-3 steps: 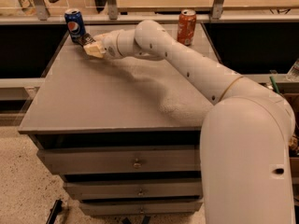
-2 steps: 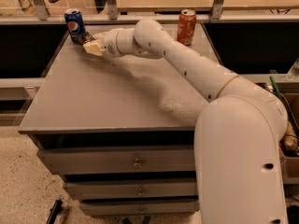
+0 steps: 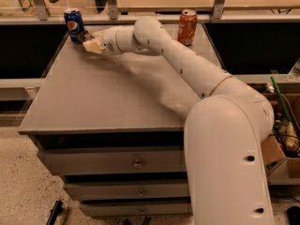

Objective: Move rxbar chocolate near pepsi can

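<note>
Dark rxbar chocolate (image 3: 87, 35), at the gripper's (image 3: 90, 42) tip, has the pepsi can (image 3: 73, 24) just beside at ten o'clock.

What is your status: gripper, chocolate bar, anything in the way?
Gripper at far-left corner of grey table, beside blue pepsi can. Small dark wrapped rxbar chocolate at gripper tip, close to can. Orange-red soda can far right, not in the way.

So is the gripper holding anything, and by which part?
Cannot tell: the gripper is at the rxbar chocolate beside the pepsi can; the hold is hidden.
</note>
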